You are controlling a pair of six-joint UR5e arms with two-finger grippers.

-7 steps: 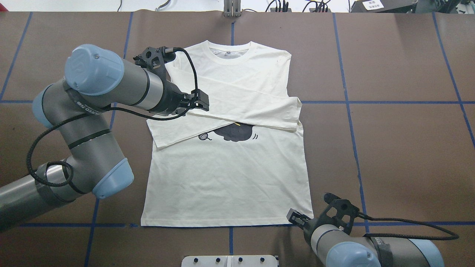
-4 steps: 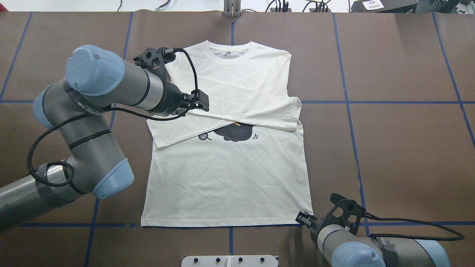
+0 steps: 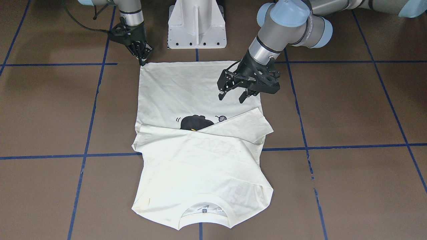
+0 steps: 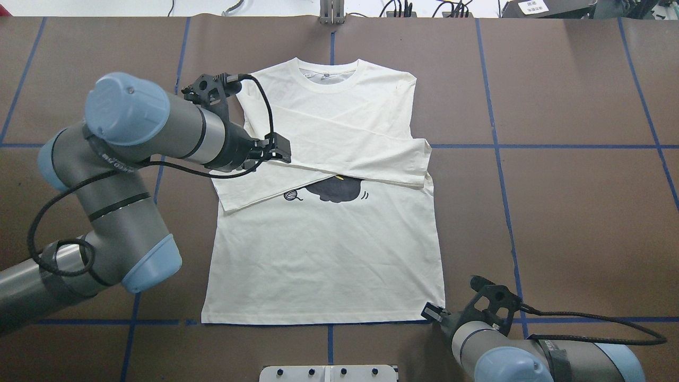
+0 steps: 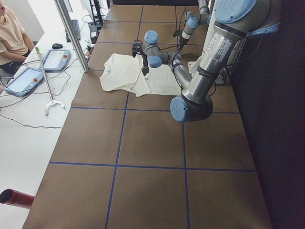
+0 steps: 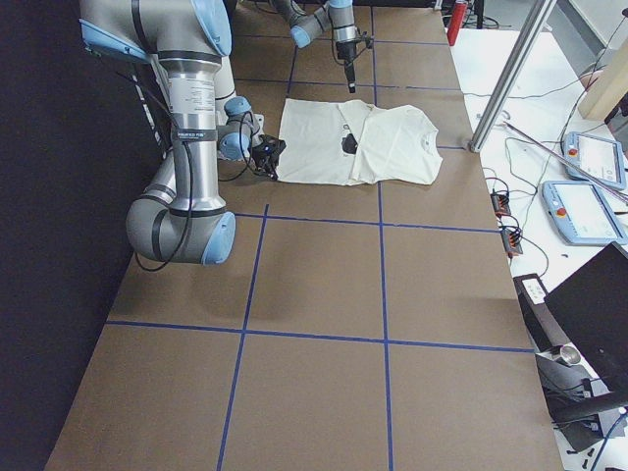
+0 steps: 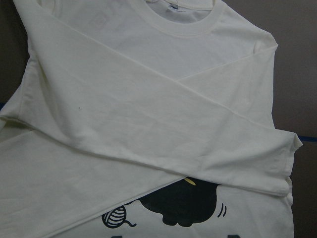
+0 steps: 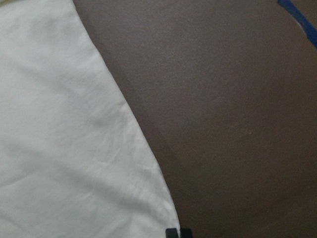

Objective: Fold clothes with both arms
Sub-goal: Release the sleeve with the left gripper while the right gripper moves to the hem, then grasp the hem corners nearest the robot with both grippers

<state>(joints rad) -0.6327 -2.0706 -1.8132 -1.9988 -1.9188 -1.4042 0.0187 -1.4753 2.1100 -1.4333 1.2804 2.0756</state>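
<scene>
The cream long-sleeved T-shirt (image 4: 323, 254) lies flat and face up in the middle of the brown table (image 4: 573, 212), its ribbed neck (image 4: 327, 69) at the far edge from the robot and its hem toward the robot's base. Both sleeves are folded across the chest, one over the other, and they cover the top of the black cat print (image 4: 335, 189); the small yarn ball (image 4: 290, 196) shows just beside it. The left gripper (image 3: 231, 97) hovers above the shirt's left side, near the lower sleeve's cuff, with its jaws spread apart and nothing between them. The right gripper (image 3: 143, 61) is down at the hem corner on the shirt's right side, its fingers drawn together to a narrow tip; its wrist camera shows the tips just at the corner's edge, with the cloth caught between them. Blue tape lines (image 4: 557, 146) divide the table into large squares, and the white pedestal base (image 3: 196, 26) stands just behind the hem, between the two arms.
</scene>
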